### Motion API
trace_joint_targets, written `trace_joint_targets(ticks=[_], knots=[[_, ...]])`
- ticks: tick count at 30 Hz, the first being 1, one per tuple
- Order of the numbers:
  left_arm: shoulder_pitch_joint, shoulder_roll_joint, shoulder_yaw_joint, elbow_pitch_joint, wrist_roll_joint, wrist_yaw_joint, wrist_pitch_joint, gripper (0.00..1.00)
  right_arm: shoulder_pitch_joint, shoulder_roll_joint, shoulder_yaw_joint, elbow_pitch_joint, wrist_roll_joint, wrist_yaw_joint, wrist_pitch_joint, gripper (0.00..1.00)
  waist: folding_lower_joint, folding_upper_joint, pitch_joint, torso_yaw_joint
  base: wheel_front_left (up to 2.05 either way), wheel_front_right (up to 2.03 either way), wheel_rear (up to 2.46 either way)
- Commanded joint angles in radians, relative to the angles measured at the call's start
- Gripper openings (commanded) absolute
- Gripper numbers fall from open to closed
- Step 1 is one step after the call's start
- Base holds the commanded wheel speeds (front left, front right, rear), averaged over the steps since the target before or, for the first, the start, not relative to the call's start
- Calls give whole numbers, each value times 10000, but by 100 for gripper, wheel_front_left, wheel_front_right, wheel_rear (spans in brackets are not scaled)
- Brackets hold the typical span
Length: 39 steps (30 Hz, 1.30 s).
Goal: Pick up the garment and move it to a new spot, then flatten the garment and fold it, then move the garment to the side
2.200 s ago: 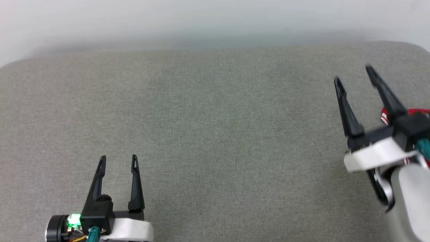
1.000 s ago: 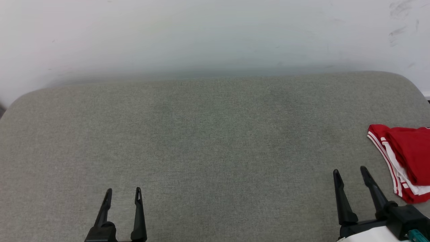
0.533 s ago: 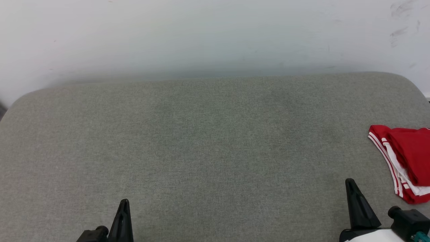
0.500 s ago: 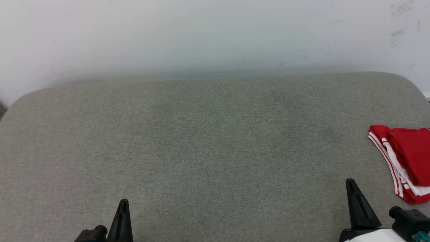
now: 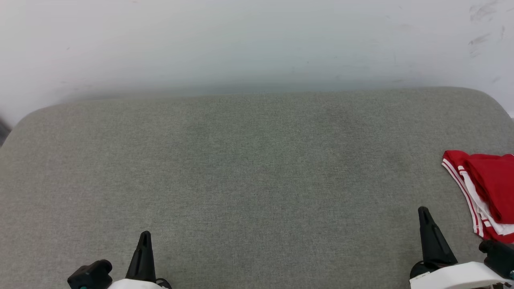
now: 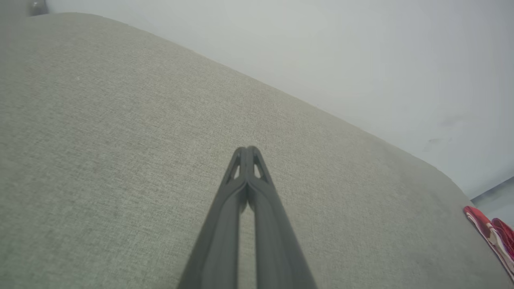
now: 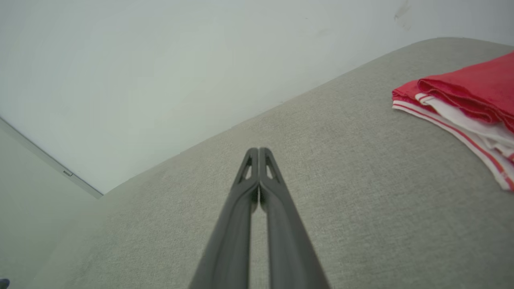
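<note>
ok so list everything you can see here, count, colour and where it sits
garment: one, red with white and red-striped trim, lying in folded layers at the right edge of the padded surface
padded surface: one, grey fabric, spanning the head view
wall: one, white with a few scuffs, behind the padded surface
left gripper: one, dark fingers, shut, lower left of the head view
right gripper: one, dark fingers, shut, lower right, near the garment but apart from it
</note>
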Motion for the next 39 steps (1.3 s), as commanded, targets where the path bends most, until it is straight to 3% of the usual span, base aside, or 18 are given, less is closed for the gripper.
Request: trace_joint_targets(ticks=[1,39], knots=[[-238,81,46,-83,-290,-62,41,0,-299,-102,-21,-92,316,-3,69,0,0,0,-1,3,0,0,0],[-1229,167,503,552,-5715,-785,1224,0,-1041,-160,-265,467,5579,-5,1246,0,0,0,-36,150,0,0,0]])
